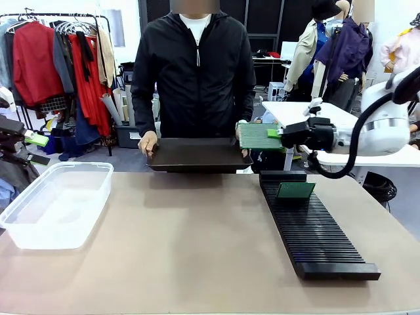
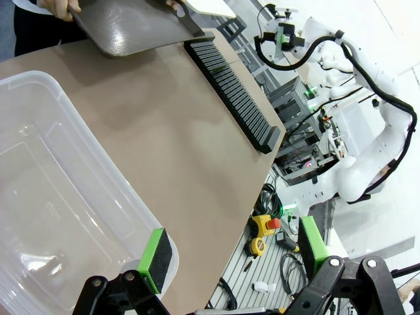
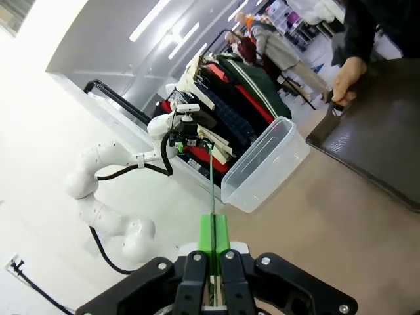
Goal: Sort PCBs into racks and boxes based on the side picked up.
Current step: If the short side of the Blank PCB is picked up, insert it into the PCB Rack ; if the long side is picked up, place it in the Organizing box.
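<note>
My right gripper [image 1: 274, 134] is shut on one edge of a green PCB [image 1: 258, 136] and holds it in the air beside the tray's right end, above the far end of the rack [image 1: 315, 226]. In the right wrist view the board [image 3: 212, 190] shows edge-on as a thin line rising from the closed fingers [image 3: 214, 239]. A second PCB [image 1: 294, 190] stands in a slot near the rack's far end. The clear box [image 1: 56, 203] sits at the table's left. Above the box's near corner [image 2: 52, 197], my left gripper [image 2: 235, 252] stands open, holding nothing.
A person at the far side holds a flat dark-brown tray [image 1: 197, 155] with both hands, one hand [image 3: 344, 79] gripping its end. The brown tabletop [image 1: 190, 249] lies bare between box and rack. Clothes racks stand behind.
</note>
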Controlling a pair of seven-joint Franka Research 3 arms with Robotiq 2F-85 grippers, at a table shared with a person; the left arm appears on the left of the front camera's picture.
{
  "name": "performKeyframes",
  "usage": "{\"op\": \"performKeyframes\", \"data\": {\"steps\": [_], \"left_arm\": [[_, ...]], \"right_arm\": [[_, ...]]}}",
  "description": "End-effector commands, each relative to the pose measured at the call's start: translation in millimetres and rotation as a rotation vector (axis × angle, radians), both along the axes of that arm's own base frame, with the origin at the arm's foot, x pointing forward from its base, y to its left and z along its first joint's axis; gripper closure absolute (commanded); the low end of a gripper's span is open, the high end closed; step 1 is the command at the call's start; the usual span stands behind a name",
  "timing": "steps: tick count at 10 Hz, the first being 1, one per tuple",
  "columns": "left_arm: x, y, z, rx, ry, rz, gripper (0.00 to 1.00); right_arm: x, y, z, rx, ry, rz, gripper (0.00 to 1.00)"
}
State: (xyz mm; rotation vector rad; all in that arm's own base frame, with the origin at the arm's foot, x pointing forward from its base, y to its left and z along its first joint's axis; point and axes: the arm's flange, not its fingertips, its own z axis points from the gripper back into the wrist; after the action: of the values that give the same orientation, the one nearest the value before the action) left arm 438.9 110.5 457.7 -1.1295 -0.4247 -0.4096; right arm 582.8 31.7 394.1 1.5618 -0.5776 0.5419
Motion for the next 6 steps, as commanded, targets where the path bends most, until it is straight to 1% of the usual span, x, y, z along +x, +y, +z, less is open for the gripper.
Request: {"op": "performKeyframes", "data": {"steps": [1, 2, 6], "left_arm": [[-1.0, -0.6, 2.4, -0.007, 0.007, 0.002, 0.0], [-1.0, -0.6, 2.4, -0.007, 0.007, 0.002, 0.0], [-1.0, -0.6, 2.4, -0.007, 0.007, 0.002, 0.0]], "right_arm": [[-21.2, -20.2, 7.7, -0.018, -0.061, 0.0, 1.0], [-29.2, -35.2, 6.6, -0.019, -0.066, -0.002, 1.0], [-48.7, -91.7, -15.4, 0.019, -0.154, -0.008, 1.0]]}}
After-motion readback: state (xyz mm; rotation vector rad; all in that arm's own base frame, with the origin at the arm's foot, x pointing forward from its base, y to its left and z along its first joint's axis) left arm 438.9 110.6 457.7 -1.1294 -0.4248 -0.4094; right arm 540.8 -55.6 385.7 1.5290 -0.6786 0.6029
